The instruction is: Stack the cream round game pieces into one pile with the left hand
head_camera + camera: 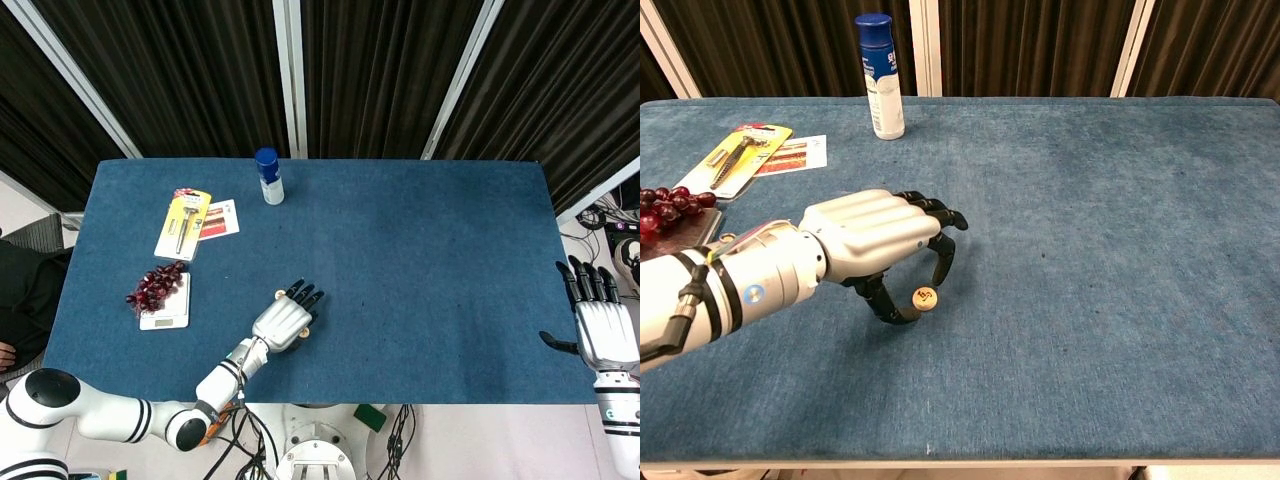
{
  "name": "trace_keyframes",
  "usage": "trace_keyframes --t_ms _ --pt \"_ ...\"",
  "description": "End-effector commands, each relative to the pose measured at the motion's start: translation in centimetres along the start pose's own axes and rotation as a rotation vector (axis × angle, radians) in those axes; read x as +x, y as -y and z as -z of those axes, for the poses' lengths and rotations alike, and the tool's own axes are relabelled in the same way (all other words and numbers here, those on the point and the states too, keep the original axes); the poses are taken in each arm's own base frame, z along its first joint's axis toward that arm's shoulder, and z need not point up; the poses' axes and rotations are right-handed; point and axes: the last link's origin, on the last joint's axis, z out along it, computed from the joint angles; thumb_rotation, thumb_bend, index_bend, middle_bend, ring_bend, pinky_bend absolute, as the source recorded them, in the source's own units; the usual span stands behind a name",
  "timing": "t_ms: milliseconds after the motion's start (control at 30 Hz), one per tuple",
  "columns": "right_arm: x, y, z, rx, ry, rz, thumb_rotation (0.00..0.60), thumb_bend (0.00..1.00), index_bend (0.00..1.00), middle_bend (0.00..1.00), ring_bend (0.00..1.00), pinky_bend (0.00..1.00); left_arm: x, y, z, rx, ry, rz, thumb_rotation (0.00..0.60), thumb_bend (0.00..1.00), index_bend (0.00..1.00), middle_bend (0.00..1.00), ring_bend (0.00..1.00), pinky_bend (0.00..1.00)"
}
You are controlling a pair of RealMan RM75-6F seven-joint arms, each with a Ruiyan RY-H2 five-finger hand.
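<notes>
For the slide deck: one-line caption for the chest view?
Left hand open around a cream round game piece on the blue table, spray bottle behind.

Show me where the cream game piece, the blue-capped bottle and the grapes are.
cream game piece point(925, 297), chest view, on its printed top face.
blue-capped bottle point(881, 98), chest view, on its white body.
grapes point(157, 285), head view, middle of the bunch.

Silver-shelled left hand point(876, 243) with black fingers point(940, 262), white forearm with black bands and a small blue round mark; matching silver-and-black right hand point(604, 325) on a white, black-banded forearm.
</notes>
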Motion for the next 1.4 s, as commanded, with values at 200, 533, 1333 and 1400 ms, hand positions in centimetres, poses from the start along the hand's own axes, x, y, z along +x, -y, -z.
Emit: trace_keyframes --t_ms 200,533,1333,1400 --pt "0.0 0.0 0.0 0.0 0.001 0.002 0.6 0.09 0.0 0.02 0.0 0.02 -0.2 -0.1 -0.2 0.004 0.003 0.009 0.6 0.3 0.45 0.04 0.0 0.0" --pt "0.1 0.0 0.0 -0.001 -0.001 0.001 0.6 0.09 0.0 0.02 0.0 0.02 -0.3 0.1 -0.3 0.008 0.011 0.007 0.6 0.36 0.5 0.04 0.0 0.0" --pt "0.2 -0.1 0.1 0.0 -0.01 -0.006 0.6 0.09 0.0 0.02 0.0 0.02 4.8 5.9 -0.6 0.156 -0.068 0.195 0.6 0.34 0.5 0.04 0.0 0.0" --pt "0.1 0.0 0.0 0.002 -0.008 -0.005 0.6 0.09 0.0 0.02 0.0 0.02 4.6 6.0 -0.6 0.158 -0.059 0.195 0.6 0.34 0.5 0.04 0.0 0.0"
